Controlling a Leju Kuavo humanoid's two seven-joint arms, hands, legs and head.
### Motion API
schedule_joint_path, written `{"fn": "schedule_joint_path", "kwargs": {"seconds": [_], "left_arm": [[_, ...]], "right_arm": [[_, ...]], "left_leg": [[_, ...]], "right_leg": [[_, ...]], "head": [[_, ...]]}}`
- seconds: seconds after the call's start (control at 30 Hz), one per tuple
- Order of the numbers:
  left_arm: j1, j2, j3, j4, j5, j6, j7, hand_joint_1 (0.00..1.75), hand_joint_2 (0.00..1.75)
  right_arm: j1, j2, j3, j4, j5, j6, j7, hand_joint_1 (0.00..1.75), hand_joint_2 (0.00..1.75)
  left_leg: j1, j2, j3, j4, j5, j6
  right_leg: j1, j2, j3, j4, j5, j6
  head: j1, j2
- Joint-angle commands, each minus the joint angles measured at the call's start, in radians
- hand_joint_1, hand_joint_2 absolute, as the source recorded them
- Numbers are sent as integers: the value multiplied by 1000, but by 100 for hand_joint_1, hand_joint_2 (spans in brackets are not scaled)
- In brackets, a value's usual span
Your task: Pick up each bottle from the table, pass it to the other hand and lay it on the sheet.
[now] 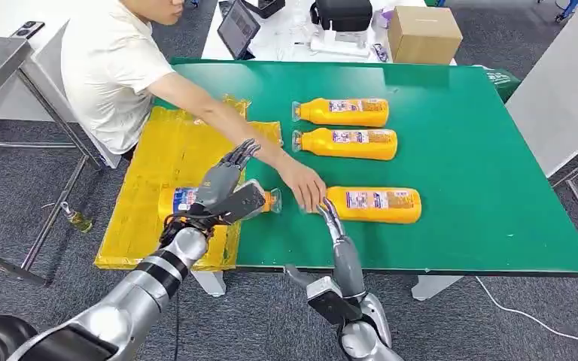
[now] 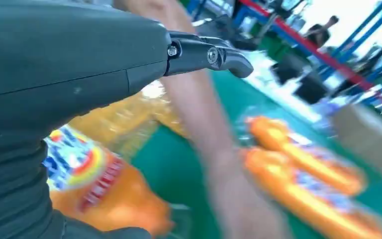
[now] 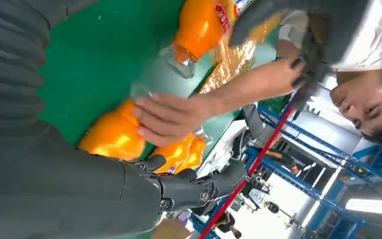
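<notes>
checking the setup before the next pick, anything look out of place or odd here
Yes: a person's hand reaches across the green table onto the cap end of the nearest bottle, right by the robot's right hand.

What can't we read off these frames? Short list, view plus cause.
- Bottle under the left hand: head view, the hand's own back covers the bottle's middle.
- Bottle labels: left wrist view is motion-blurred; too small in head view.
- Cap of the nearest table bottle: covered by the person's hand.
- Yellow sheet: far end behind the person's arm.
- Right hand: contact with that bottle unclear.
</notes>
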Motion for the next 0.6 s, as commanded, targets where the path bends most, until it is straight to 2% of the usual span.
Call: {"fn": "schedule_joint_path", "kwargs": {"seconds": [0.03, 0.13, 0.17, 0.23, 0.27, 0.33, 0.53, 0.6], "left_arm": [[167, 57, -89, -383, 243, -233, -10, 0, 175], [225, 56, -105, -485, 305, -176, -26, 0, 175], [258, 37, -84, -521, 346, -121, -43, 0, 175], [318, 22, -92, -571, 411, -51, -54, 0, 175], [386, -7, -84, -604, 494, -16, -73, 0, 175], [401, 8, -128, -612, 512, 25, -84, 0, 175], [385, 12, -124, -603, 518, 26, -82, 0, 175], [416, -2, -121, -605, 573, 23, -78, 0, 175]], "right_arm": [[10, -47, -44, 29, 21, -28, -3, 0, 175], [-2, -54, -112, 74, 119, -54, -1, 0, 175], [-25, -70, -128, 127, 267, -114, 81, 0, 175], [-37, -100, -173, 139, 370, -138, 128, 0, 175], [-51, -119, -249, 154, 591, -138, 227, 0, 175], [-71, -133, -262, 186, 558, -138, 190, 0, 175], [-64, -119, -262, 175, 576, -138, 199, 0, 175], [-56, -129, -311, 149, 720, -138, 292, 0, 175]], "left_leg": [[0, 1, 2, -1, -1, 1], [0, 3, 6, -1, -2, 2], [0, 2, 3, -1, -1, 1], [-1, 2, 4, -2, -1, 2], [-1, 2, 6, -2, -2, 2], [-1, 2, 5, -2, -1, 2], [0, 0, 3, 0, -2, 1], [0, 1, 5, -1, -2, 1]], "right_leg": [[0, 0, 2, -1, 0, -2], [1, 1, 5, -2, -1, -3], [1, 1, 3, -1, -1, -2], [0, 1, 4, -2, -1, -2], [0, 1, 6, -3, -1, -2], [-1, 0, 5, -3, -1, -1], [0, -1, 4, -2, -1, -3], [1, 0, 5, -2, -1, -3]], "head": [[0, 0], [-1, 0], [0, 0], [0, 0], [0, 0], [0, 0], [0, 0], [0, 0]]}}
